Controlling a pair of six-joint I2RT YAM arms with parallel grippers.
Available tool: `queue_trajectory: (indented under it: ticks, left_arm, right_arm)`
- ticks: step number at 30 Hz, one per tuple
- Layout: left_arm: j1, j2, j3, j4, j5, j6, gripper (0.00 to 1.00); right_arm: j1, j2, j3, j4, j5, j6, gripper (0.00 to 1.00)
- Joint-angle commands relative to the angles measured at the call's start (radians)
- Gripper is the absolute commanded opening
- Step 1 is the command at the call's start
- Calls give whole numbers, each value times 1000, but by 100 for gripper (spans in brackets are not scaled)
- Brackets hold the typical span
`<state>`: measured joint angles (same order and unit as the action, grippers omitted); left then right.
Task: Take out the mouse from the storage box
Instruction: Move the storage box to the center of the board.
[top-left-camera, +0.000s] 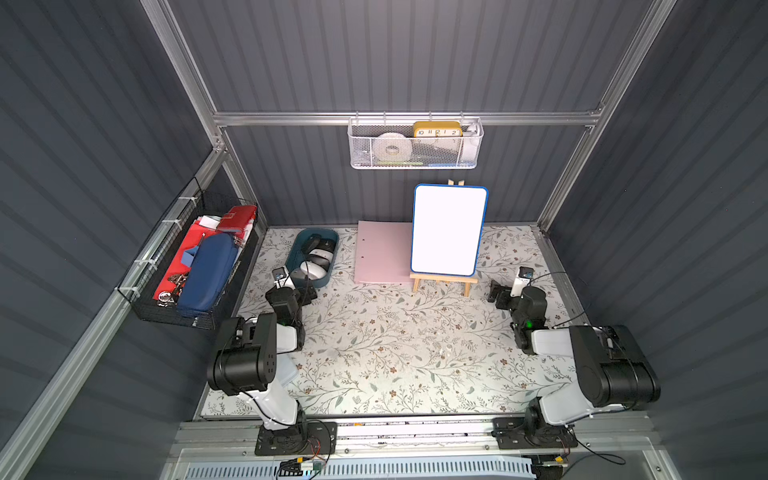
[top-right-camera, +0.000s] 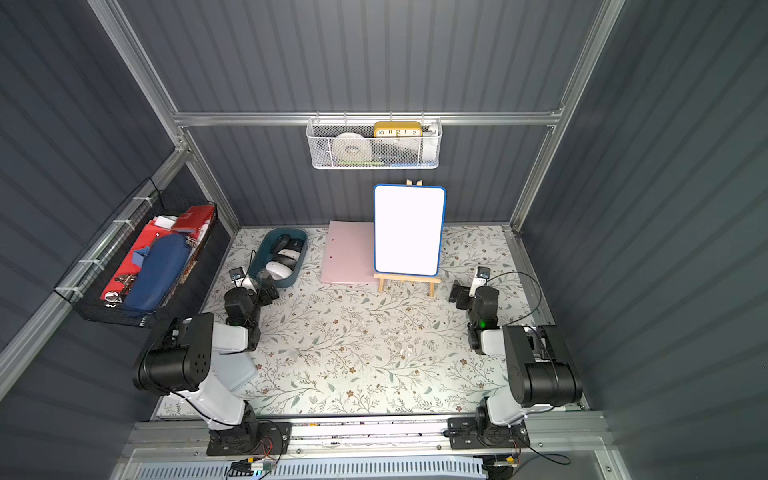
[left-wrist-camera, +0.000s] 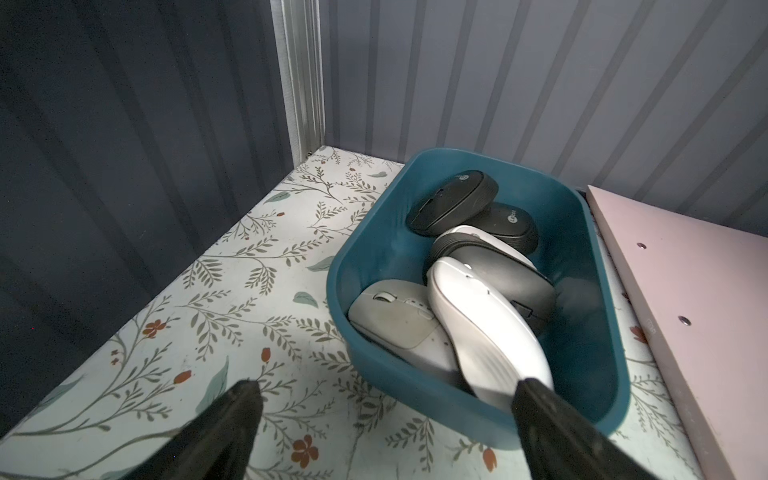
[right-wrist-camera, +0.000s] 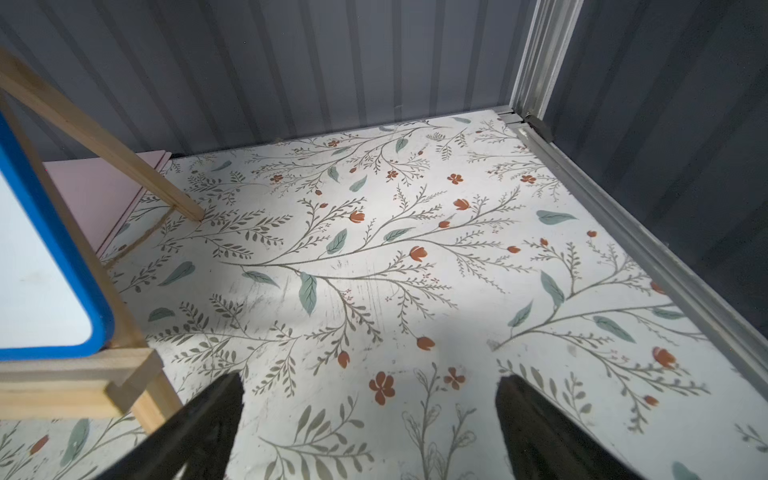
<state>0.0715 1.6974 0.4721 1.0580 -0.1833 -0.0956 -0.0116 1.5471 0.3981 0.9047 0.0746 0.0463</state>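
Dark grey ribbed walls (top-left-camera: 395, 54) framed by aluminium rails (top-left-camera: 291, 118) enclose a pale tabletop (top-left-camera: 395, 340) printed with leafy sprigs

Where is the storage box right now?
In both top views the storage box sits at the table's back left, beside the pink folder; the open left gripper is at its near end.

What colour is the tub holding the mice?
The storage box is dark teal, clearest in the left wrist view.

A whiteboard (top-left-camera: 449, 230) stands on a wooden easel (top-left-camera: 442, 282) beside a pink folder (top-left-camera: 382, 253).
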Motion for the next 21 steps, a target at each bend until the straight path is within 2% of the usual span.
queue_trajectory:
  ticks: [1,18,21]
  left_arm:
    - [2,5,-1,-11,13,0,99]
    - [4,1,-10,0,-12,-6,99]
    - [-4,-83,-34,-30,-7,14,99]
  right_arm:
    - [-3,7,-7,8,-4,1,99]
    - [-3,2,-19,24,-31,-11,99]
    - [10,-44,-78,103,-78,-52,99]
